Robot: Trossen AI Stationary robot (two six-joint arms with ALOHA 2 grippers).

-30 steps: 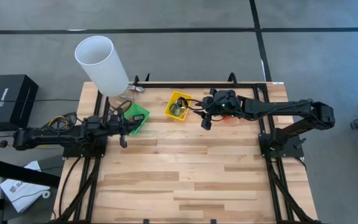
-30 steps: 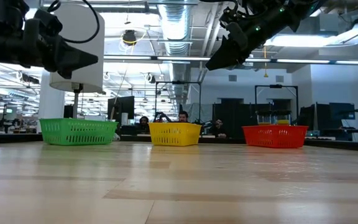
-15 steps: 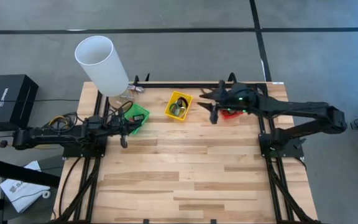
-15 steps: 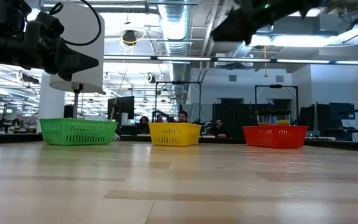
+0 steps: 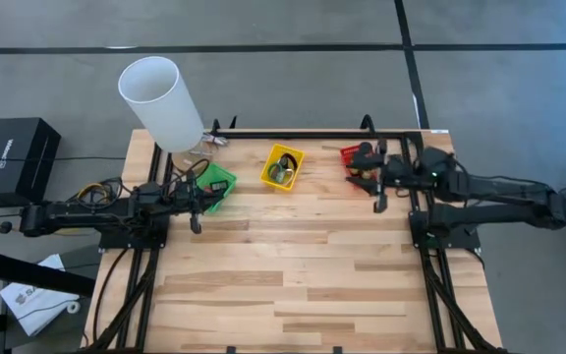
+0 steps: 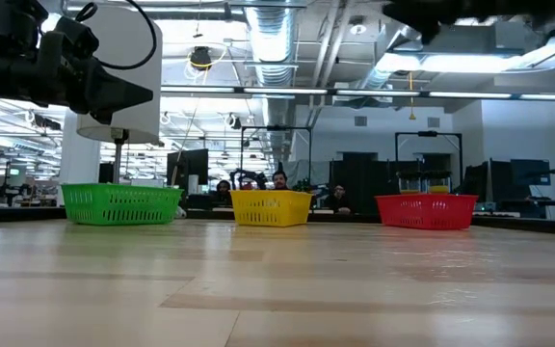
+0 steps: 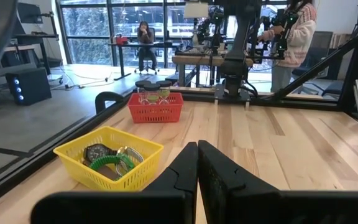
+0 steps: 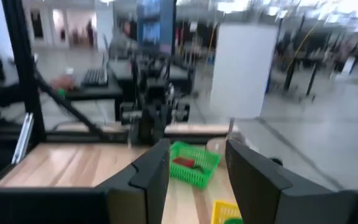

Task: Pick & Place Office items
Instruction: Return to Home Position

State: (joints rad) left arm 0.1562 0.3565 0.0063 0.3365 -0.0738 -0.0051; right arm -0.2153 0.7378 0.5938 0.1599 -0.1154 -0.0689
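The office items lie in three baskets along the table's far side. The green basket [image 5: 215, 186] holds a red rectangle [image 8: 184, 162]. The yellow basket [image 5: 283, 166] holds a green ring [image 7: 112, 162], a clear ring and a dark round piece. Clear jars with black lids stick up from the red basket [image 7: 156, 107]. My left gripper [image 5: 196, 222] hangs shut and empty just near of the green basket. My right gripper [image 5: 377, 203] is open and empty, near the red basket [image 5: 352, 155], toward the table's right edge.
A big white cylinder [image 5: 159, 102] stands at the far left corner behind the green basket. Black frame rails [image 5: 312, 132] run along the far edge and both sides. The near wooden half of the table [image 5: 293, 285] carries nothing. People stand in the room beyond.
My right gripper has drawn back from between the yellow and red baskets toward the table's right edge, passing over the red basket and turning as the arm folded in. It has stayed open and empty. In the low view it has moved off to the upper right.
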